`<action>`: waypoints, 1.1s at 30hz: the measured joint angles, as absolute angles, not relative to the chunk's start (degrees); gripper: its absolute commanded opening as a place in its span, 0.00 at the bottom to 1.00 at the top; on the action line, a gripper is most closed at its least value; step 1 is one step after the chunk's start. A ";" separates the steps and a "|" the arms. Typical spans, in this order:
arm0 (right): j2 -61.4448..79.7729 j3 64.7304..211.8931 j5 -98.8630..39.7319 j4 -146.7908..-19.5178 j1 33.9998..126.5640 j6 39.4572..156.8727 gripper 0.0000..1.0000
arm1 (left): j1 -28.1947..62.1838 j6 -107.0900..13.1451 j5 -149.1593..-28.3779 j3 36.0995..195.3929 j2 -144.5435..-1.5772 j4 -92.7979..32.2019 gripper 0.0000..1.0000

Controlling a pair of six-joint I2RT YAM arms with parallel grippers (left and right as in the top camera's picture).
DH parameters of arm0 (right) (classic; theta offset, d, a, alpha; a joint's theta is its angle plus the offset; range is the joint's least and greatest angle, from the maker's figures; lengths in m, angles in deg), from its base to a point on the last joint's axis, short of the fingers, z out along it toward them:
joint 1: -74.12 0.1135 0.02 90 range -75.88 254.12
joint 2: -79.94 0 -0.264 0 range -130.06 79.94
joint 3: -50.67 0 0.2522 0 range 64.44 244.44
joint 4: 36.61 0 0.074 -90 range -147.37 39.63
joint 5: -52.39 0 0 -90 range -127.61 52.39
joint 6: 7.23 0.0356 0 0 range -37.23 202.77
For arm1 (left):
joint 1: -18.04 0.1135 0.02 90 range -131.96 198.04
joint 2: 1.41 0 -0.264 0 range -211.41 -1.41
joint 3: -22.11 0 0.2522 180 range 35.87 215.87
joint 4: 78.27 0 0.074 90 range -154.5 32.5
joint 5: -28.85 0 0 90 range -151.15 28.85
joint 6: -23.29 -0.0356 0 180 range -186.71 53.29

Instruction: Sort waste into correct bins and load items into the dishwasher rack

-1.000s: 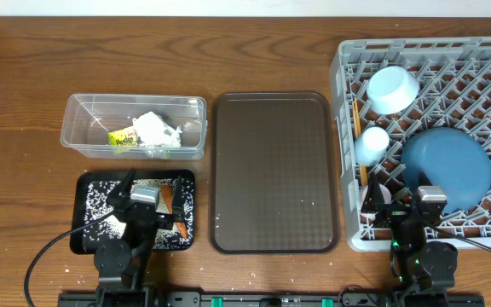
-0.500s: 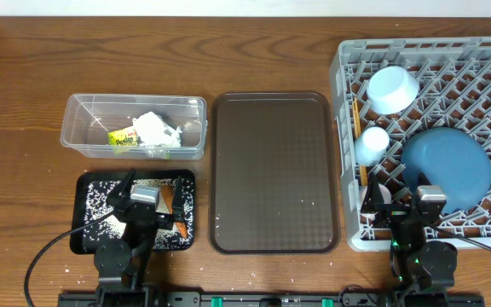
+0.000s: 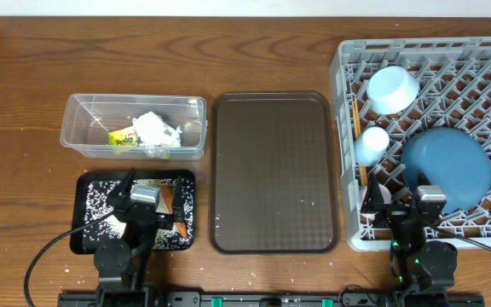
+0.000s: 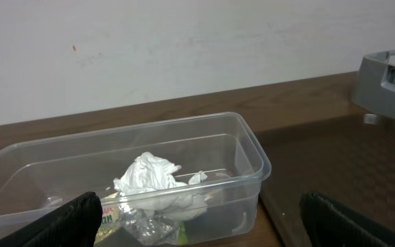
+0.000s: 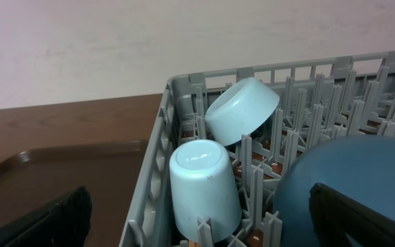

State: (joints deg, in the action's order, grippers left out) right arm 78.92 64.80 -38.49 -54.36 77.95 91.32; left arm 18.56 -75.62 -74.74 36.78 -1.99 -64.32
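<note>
**Sorting and loading appear unfinished**

Left claw [image 4: 201, 219] and right claw [image 5: 201, 216] both stand released and empty at the worktop's [image 3: 24, 68] 6 o'clock edge. Tissue [image 3: 153, 128] and wrapper [image 3: 123, 138] lie in the tub [image 3: 75, 128] at 10 o'clock. Plate [image 3: 446, 166], bowl [image 3: 392, 88] and cup [image 3: 371, 143] sit in the rack [image 3: 348, 85] at 3 o'clock. Not yet the closing step: an orange piece still lies on the black tray.

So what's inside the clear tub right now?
The clear tub holds a crumpled white tissue and a yellow-green wrapper against it. Anything beneath the tissue is covered.

Dark wood-grain table [image 3: 254, 51] is evenly lit; plain white wall [image 4: 184, 48] is seen ahead of left gripper [image 4: 204, 230], beyond table edge.
</note>
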 measured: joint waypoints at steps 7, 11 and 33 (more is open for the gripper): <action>78.92 64.80 -38.49 -54.34 77.95 91.32 0.99 | 18.56 -75.62 -71.22 36.78 -1.99 -64.58 0.94; 78.92 64.80 -38.47 -54.38 77.95 91.32 0.99 | 18.56 -75.62 -66.37 36.32 -1.99 -68.69 0.95; 78.88 64.80 -38.47 -54.38 77.95 91.32 0.99 | 18.56 -75.75 -57.71 36.86 -1.99 -63.44 0.95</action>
